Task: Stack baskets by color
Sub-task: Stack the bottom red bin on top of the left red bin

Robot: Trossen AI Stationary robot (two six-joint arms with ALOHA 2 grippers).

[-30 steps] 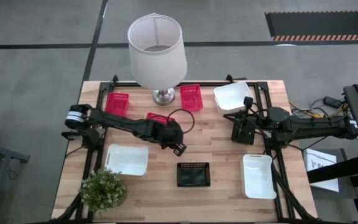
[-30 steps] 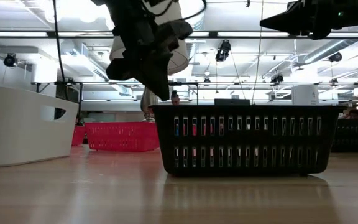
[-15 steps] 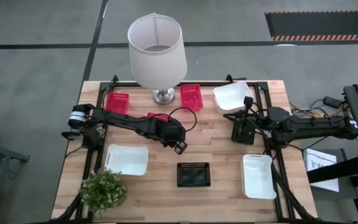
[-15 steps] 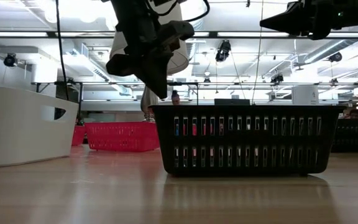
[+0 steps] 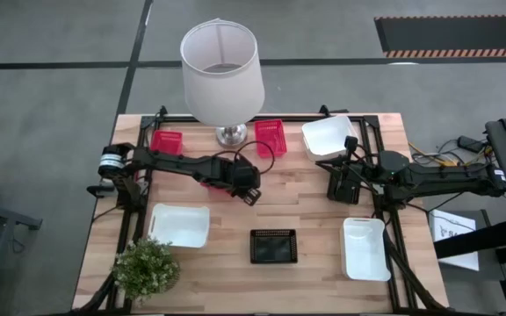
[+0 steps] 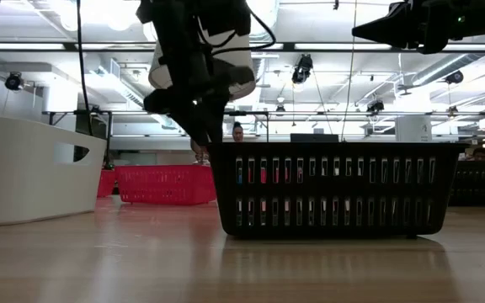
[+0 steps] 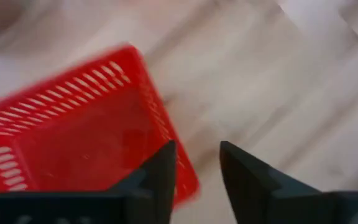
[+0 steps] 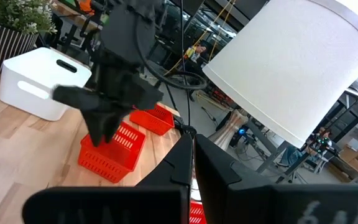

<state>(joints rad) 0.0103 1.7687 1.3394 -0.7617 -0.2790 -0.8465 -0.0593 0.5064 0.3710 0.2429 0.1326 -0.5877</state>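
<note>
The left end effector (image 7: 197, 165) was seen with fingers apart, apparently just above a red basket (image 7: 73, 146). The right end effector (image 8: 192, 163) was held closed, empty.

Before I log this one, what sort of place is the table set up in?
Most likely a large lab or workshop hall. The low view shows a high ceiling with strip lights and hanging cables, the high view a bare concrete floor with a hazard-striped mat, and a wooden table framed by robot arm mounts.
</note>
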